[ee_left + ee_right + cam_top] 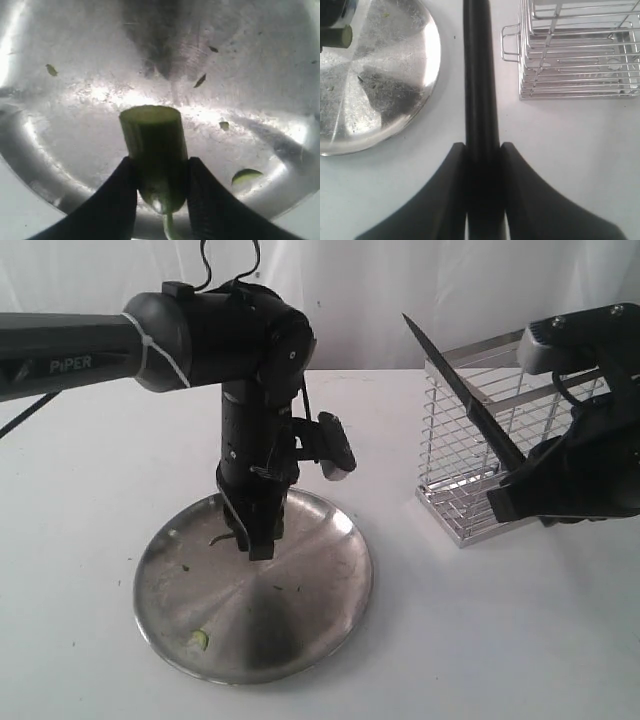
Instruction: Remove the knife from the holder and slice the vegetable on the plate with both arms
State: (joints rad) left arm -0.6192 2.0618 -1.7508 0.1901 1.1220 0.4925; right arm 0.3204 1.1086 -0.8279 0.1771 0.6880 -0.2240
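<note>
The vegetable (155, 145), a green cucumber with a flat cut end, is pinched near its stem between the black fingers (117, 200) of my left gripper (159, 165), which is shut on it. That gripper (252, 540) points down onto the steel plate (300, 610). My right gripper (482, 147) is shut on the black knife (480, 75). In the exterior view the knife (465, 400) slants up and to the left in front of the wire holder (455, 465), off the table, with the right gripper (515, 495) low beside the holder.
A cut green slice (200, 639) lies near the plate's front rim, and small green scraps (200, 80) dot the plate (75, 125). In the right wrist view the holder (575, 55) and the plate (385, 75) lie on either side of the blade on the white table.
</note>
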